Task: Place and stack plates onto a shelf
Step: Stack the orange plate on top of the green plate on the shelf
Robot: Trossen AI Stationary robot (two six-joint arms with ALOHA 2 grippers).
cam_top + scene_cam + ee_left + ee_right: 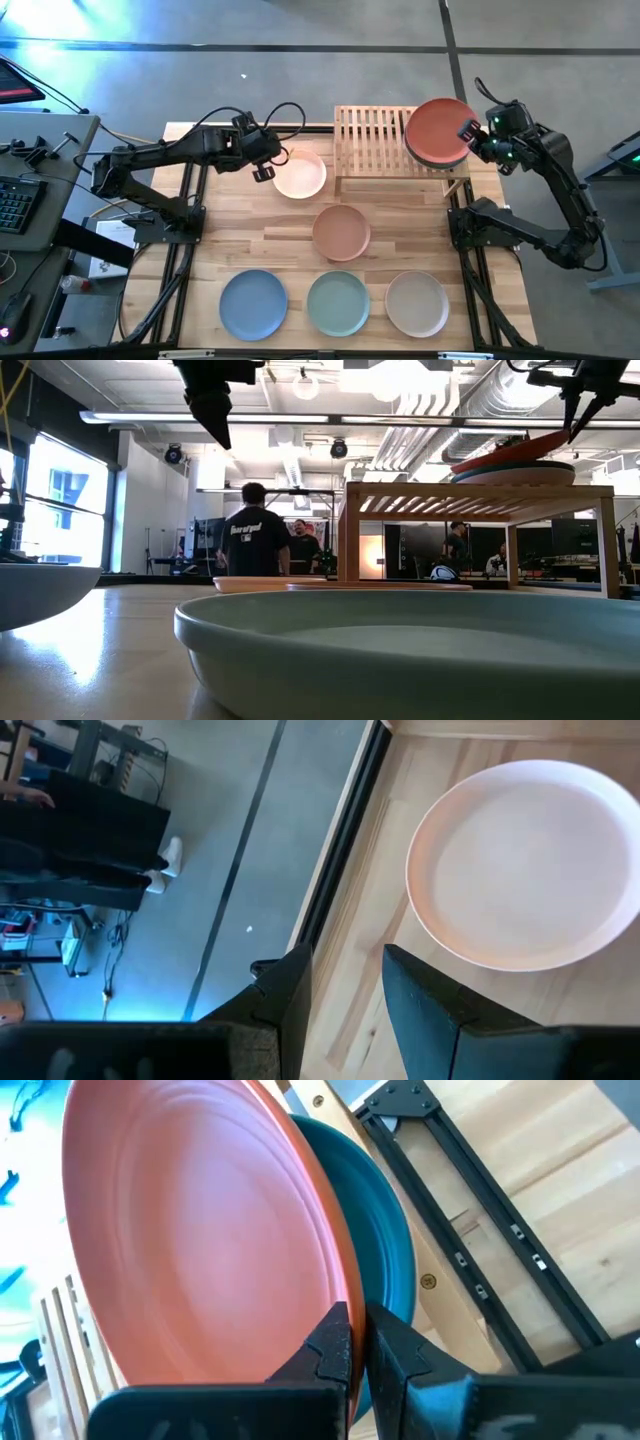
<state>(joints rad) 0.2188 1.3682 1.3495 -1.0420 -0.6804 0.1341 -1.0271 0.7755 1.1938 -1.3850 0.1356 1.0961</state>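
A rust red plate (436,128) lies atop a dark teal plate (390,1250) at the right end of the wooden slat shelf (368,140). My right gripper (472,131) is shut on the red plate. In the low view a tan plate (515,477) shows under the teal one. A pale pink plate (300,176) rests flat on the table left of the shelf. My left gripper (263,172) hovers open just left of it, above the table, with nothing between its fingers (290,990). My right gripper pinches the red plate's rim (345,1285) at its right-hand edge between the two fingers. The fingers come from the table's right side, slanting down. The plate sits tilted, its gripped edge (560,438) raised and its left part resting on the stack.
A salmon plate (341,232) lies mid-table. A light blue plate (253,304), a mint plate (338,303) and a beige plate (417,303) line the near edge. The shelf's left half shows bare slats. People stand in the room beyond the table.
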